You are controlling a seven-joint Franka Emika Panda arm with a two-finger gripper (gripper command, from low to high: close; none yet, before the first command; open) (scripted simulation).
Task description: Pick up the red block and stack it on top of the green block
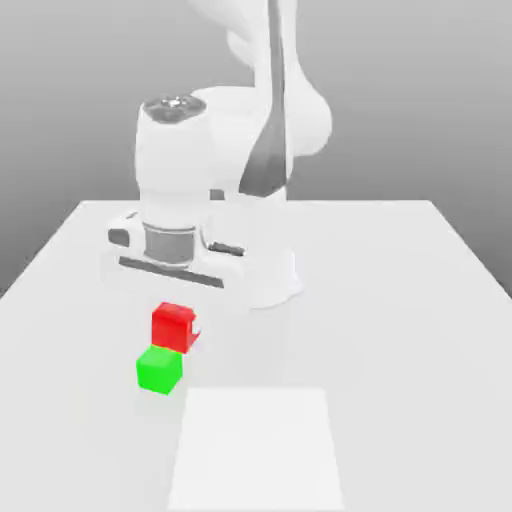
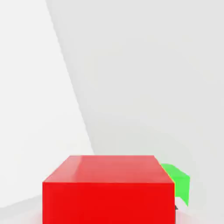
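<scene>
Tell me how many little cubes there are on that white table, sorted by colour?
Small matte red cube: 1
Small matte green cube: 1
Total: 2 cubes

Red block [image 2: 107, 188] hides most of green block [image 2: 179, 183] (hand view).

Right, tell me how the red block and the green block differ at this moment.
The red block is red and sits higher, just under the arm's hand, with a finger at its side; the green block is green and rests on the table, free of the hand. The red block overlaps the green block's upper edge in the exterior view. Both are plain matte cubes of the same size.
</scene>
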